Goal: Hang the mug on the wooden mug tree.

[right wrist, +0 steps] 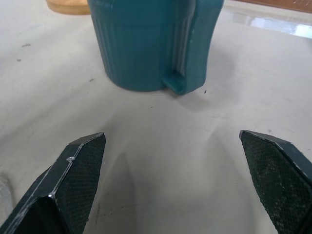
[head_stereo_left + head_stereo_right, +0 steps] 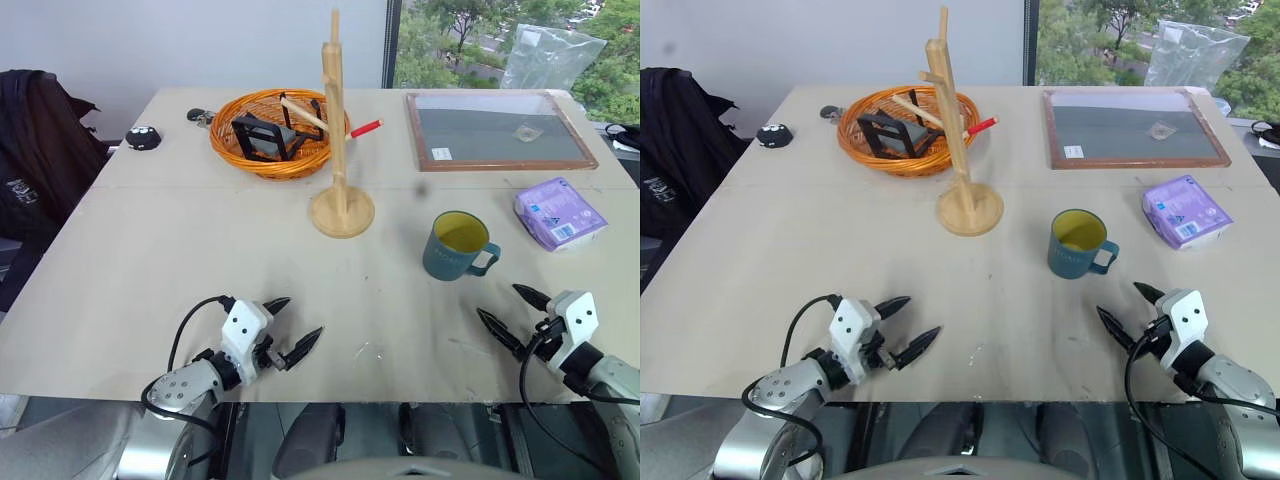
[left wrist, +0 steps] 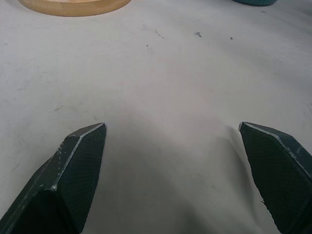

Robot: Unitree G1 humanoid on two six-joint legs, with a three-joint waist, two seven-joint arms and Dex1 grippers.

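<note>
Nothing of the task is done yet. You have the mug (image 2: 459, 245) standing upright on the table (image 2: 180, 250), on the robot's right of the wooden mug tree (image 2: 338, 150) and a bit nearer the robot, apart from its round base. Handle points toward the right gripper, toward the near-right corner. All the pegs you can see on the tree are bare.

Right gripper (image 2: 513, 313) sits low at the near edge, nearer the robot than the mug and to the tree's right, jaws spread wide, holding nothing. In the right wrist view the mug's handle (image 1: 195, 46) sits straight ahead between the two fingertips (image 1: 80, 161), not touching. Left gripper (image 2: 298, 328) is at the near edge too, on the near-left side of the tree, jaws wide apart and empty, bare table in front of it with the tree's base edge (image 3: 73, 6) further off.

Behind the tree: orange wicker basket (image 2: 250, 150) with black stuff and a red-tipped stick in it, just beside the pole. Far right of the tree, a framed tray (image 2: 497, 130) and a purple packet (image 2: 558, 213).

What's left for you, as I judge it: close in on the mug, grip it, lift, carry to the tree, slip the handle over a peg, let go. So all of it.
</note>
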